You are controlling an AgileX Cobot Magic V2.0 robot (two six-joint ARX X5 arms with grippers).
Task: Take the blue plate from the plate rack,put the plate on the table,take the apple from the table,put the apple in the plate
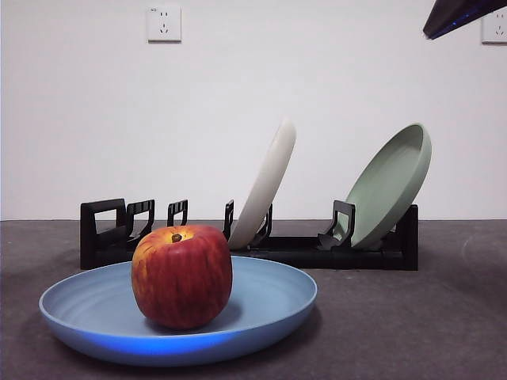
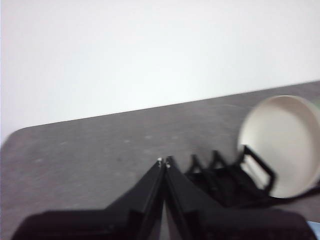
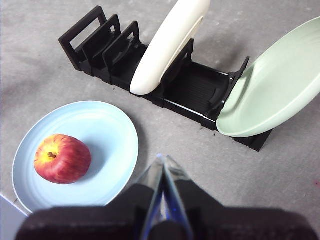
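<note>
The red apple sits upright in the blue plate, which lies flat on the dark grey table in front of the black plate rack. The right wrist view shows the apple toward one side of the plate, with the rack beyond. My right gripper is shut and empty, high above the table beside the plate. My left gripper is shut and empty, raised near the rack's end.
A cream-white plate and a sage-green plate lean in the rack. They also show in the right wrist view, cream-white plate and sage-green plate. A dark arm tip shows at the top right corner. Wall sockets are behind.
</note>
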